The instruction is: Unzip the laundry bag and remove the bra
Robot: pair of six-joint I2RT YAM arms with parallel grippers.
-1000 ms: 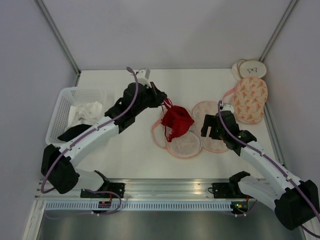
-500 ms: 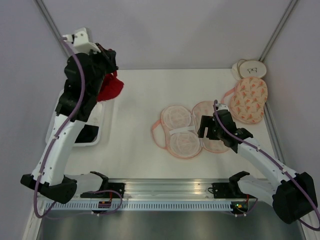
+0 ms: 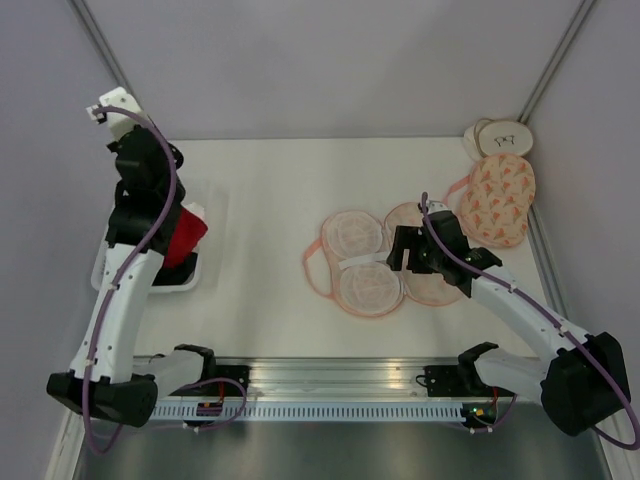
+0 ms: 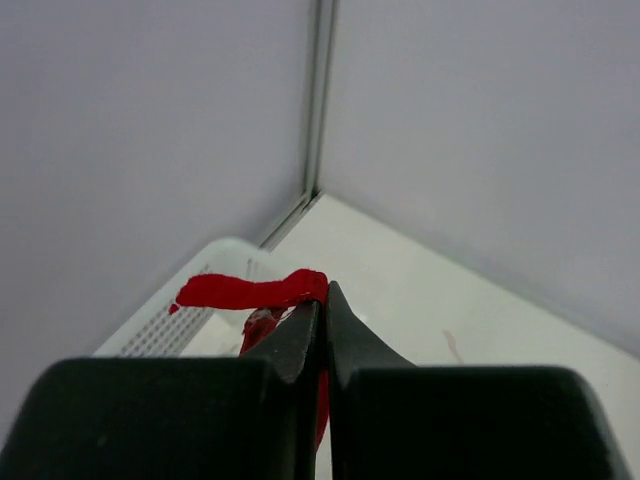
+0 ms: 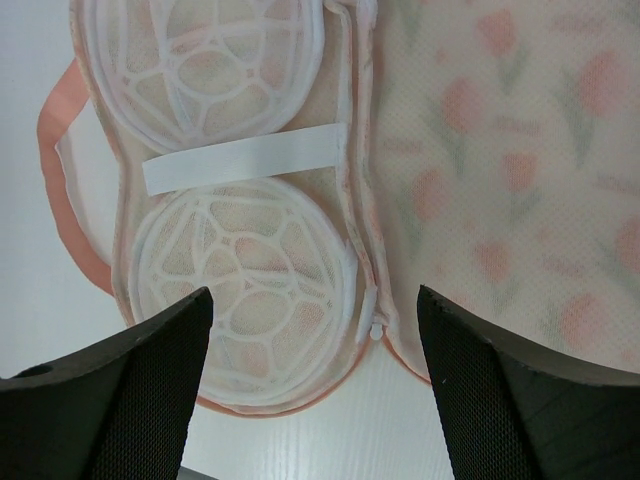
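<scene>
Reaching high, the left arm (image 3: 120,290) now hangs the red bra (image 3: 186,232) over the white basket (image 3: 175,285) at the table's (image 3: 260,190) left edge. The laundry bag (image 3: 350,235) lies opened flat at mid-table, emptied, just where it was. The right gripper (image 3: 398,250) hovers over its middle. A rounder pouch (image 3: 500,200) of the same print sits by the right wall, apart from it.

From the left wrist, the left gripper (image 4: 322,295) has its fingers pinched tight on a red strap of the bra. The strap trails off to the left, and more red hangs behind the fingers. The basket rim shows below, against the wall corner.

From the right wrist, the fingers (image 5: 150,360) stand spread wide with nothing between them. Beneath them the bag lies spread. Two white mesh cups are joined by a white band (image 5: 245,160) on the left, and the tulip-printed lobe is on the right. I cannot tell whether the fingertips touch the fabric.
</scene>
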